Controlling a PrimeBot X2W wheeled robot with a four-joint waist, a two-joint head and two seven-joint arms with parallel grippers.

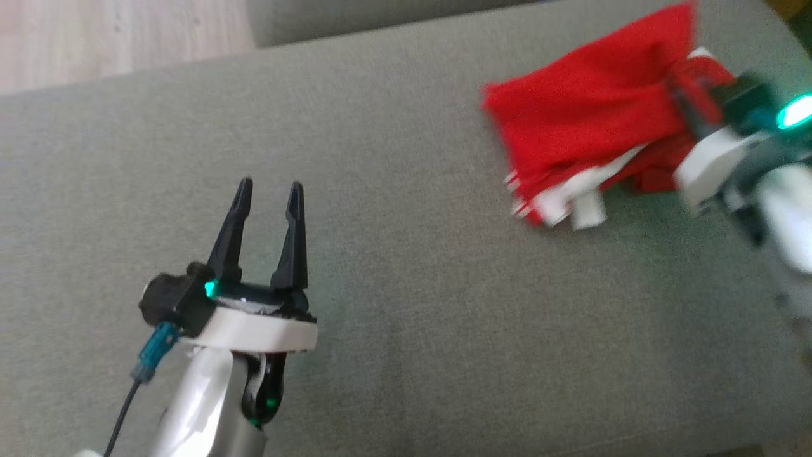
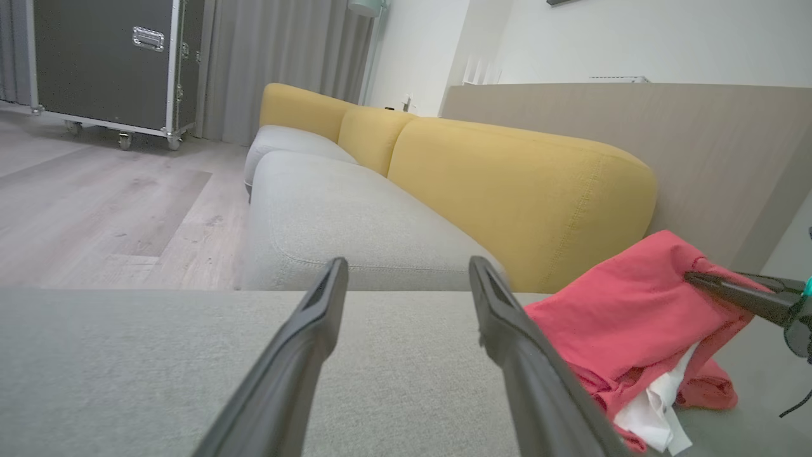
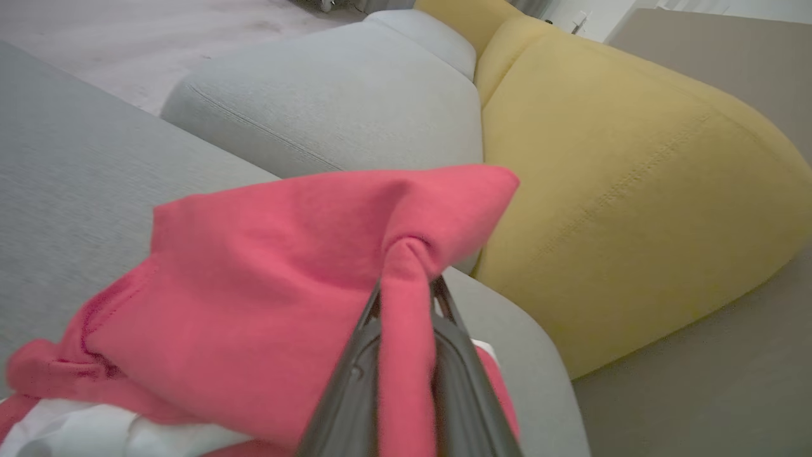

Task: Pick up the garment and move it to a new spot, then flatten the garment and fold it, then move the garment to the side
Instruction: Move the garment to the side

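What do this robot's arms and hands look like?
The left gripper has two long, tapering black fingers on a black base, a white collar, a green light, a teal plug with a dark cable, and a silvery forearm. The right gripper looks alike, green light included.

right claw (image 1: 685, 92) blurred, garment (image 3: 266, 273) cropped below

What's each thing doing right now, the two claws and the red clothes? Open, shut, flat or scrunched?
left gripper: open, holding nothing, over the grey cushion.
right gripper: shut on the red garment.
red garment: scrunched, not flat; one part pinched up, the rest lying on the grey cushion.
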